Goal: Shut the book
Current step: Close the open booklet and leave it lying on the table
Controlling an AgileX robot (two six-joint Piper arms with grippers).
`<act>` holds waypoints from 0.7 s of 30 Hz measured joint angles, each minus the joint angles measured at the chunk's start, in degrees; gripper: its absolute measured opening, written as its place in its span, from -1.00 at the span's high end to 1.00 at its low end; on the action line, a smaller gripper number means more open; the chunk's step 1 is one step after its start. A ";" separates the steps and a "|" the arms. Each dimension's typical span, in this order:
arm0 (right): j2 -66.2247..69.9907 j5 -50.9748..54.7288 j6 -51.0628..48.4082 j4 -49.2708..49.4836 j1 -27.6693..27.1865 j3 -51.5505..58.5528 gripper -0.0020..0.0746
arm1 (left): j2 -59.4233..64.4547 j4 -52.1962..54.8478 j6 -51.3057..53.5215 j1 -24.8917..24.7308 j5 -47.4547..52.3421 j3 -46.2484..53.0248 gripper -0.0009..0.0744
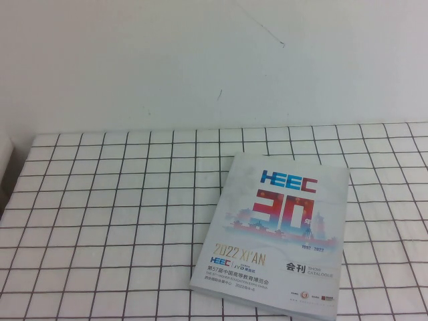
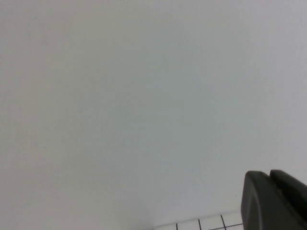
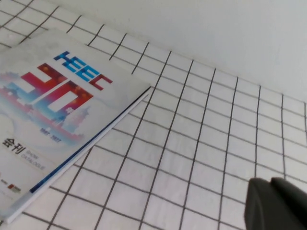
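Neither arm shows in the high view; both are held back on the robot's side, seen only by their own wrist cameras. The left gripper (image 2: 270, 178) is raised and aimed at the white wall (image 1: 200, 60), with only a thin strip of the checked cloth (image 1: 100, 221) below it. Its two dark fingers (image 2: 256, 201) lie pressed together with a fine seam between them, clenched on nothing. The right gripper (image 3: 271, 184) hangs over bare cloth to the right of the book (image 1: 277, 231), well apart from it. It is tilted down toward the table, its fingers (image 3: 259, 206) likewise closed and empty.

The book lies on the right half of the cloth, near the front edge of the table. It is flat and already closed, front cover up, turned slightly askew to the grid lines. The cover reads "HEEC 30" and "2022 XI'AN". Beyond it the cloth runs back to the wall.
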 joint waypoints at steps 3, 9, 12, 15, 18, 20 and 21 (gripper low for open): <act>-3.46 -1.64 1.91 1.50 0.00 5.39 0.95 | -4.80 0.00 0.02 0.00 1.93 2.29 0.99; -6.21 -2.96 2.61 7.33 0.00 11.21 0.95 | -7.42 0.00 0.12 0.00 8.35 3.76 0.99; -6.21 -3.33 2.61 8.71 0.00 12.60 0.95 | -7.51 0.00 0.12 0.00 9.12 3.85 0.99; -6.21 -2.97 2.61 9.07 0.00 13.47 0.95 | -7.51 -0.23 0.02 0.00 9.75 3.85 0.99; -6.21 -2.15 2.61 9.25 0.00 13.47 0.95 | -7.51 -0.23 0.02 0.00 11.22 3.85 0.99; -6.21 -1.60 2.61 9.40 0.00 13.47 0.95 | -7.51 -0.23 0.02 0.00 13.40 3.85 0.99; -6.21 -1.47 2.61 9.40 0.00 13.47 0.95 | -7.51 -0.23 0.02 0.00 14.68 3.85 0.99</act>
